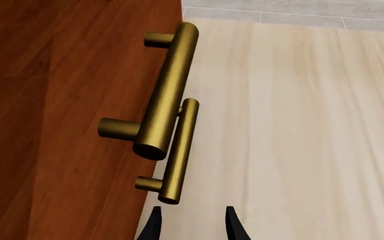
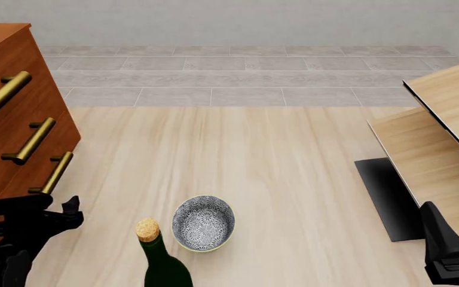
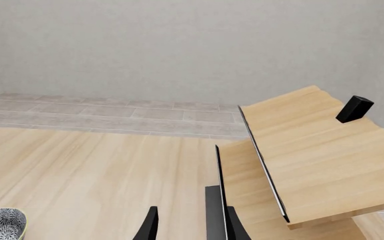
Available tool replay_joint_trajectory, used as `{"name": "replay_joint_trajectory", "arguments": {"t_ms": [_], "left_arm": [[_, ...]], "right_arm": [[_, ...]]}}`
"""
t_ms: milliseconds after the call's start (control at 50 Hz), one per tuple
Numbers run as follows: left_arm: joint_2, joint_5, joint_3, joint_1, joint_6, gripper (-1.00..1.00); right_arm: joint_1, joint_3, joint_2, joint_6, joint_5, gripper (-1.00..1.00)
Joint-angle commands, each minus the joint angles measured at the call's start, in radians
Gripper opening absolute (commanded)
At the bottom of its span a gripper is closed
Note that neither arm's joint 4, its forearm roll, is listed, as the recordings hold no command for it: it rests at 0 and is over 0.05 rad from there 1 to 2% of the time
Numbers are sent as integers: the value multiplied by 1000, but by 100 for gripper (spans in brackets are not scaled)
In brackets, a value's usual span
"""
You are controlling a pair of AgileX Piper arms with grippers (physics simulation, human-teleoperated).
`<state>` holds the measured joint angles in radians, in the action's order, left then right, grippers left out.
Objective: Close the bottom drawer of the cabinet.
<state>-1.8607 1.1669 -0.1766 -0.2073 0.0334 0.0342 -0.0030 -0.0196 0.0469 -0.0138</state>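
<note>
Now bottom drawer (image 2: 24, 206) sits at lower left of front view, low on cabinet (image 2: 10, 89). Left end effector (image 1: 193, 225) just below its brass handle (image 2: 54, 173), part open, holding nothing. Handle bar runs slanted up-right. Left arm nearer; right end effector (image 3: 190, 226) far off, open, empty.

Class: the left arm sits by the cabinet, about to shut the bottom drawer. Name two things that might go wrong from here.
1. The left gripper is open, with its fingertips near the brass handles. A finger might catch on a bar instead of pressing the bottom drawer on its flat front.
2. The bottle and bowl stand beside the left arm; a wide sweep may tip the bottle.
</note>
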Motion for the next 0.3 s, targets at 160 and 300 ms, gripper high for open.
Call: {"name": "replay_joint_trajectory", "arguments": {"t_ms": [160,300], "left_arm": [[-25,-4,-43,-31,24,100],[-24,-1,-40,-33,20,100]], "right_arm": [[0,-1,5,2,5,100],[-1,-1,6,3,5,100]]}}
